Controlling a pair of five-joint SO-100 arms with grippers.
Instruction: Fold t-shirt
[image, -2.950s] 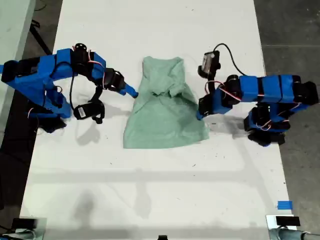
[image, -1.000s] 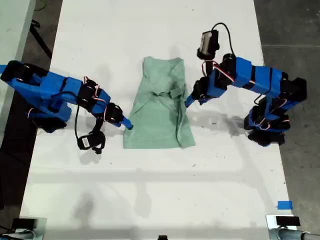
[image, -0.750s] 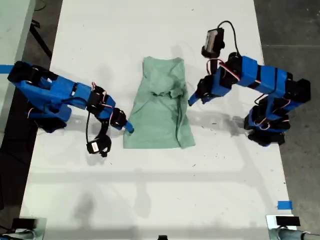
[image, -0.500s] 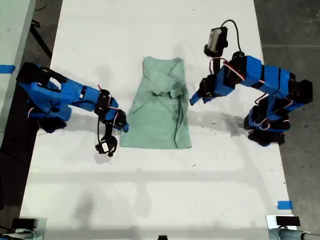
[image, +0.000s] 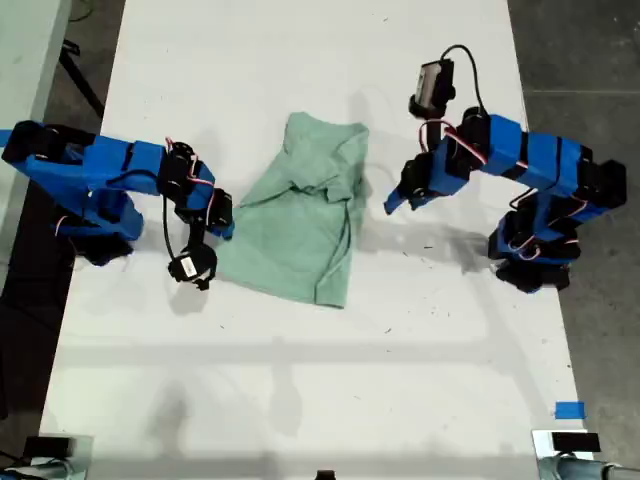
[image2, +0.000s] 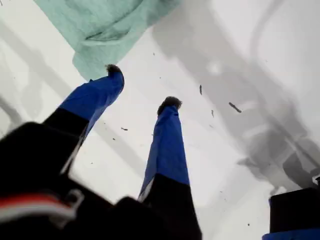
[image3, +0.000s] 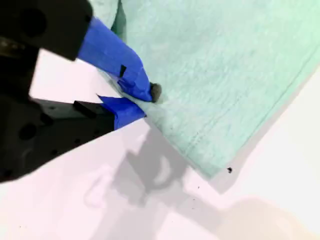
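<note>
My second gripper (image3: 135, 104) is clamped on the hem edge of the t-shirt (image: 300, 220) at the exterior view's left, my first gripper (image2: 142, 87) spread and empty just off its other side, shirt lying skewed mid-table (image: 300, 400), partly folded.

Bright, even overhead light is washing the white table (image: 320, 400) nearly flat in the exterior view, with grain showing but edges staying sharp. Soft grey shadows are falling beneath both arms and along the t-shirt (image: 300, 230), several faint copies suggesting more than one lamp, perhaps. In the first wrist view my first gripper (image2: 142, 90) is reading soft and out of focus up close, casting broad blurred shadows across the tabletop. In the second wrist view my second gripper (image3: 140, 102) is looking slightly smeared, and the white surface is glaring pinkish.
</note>
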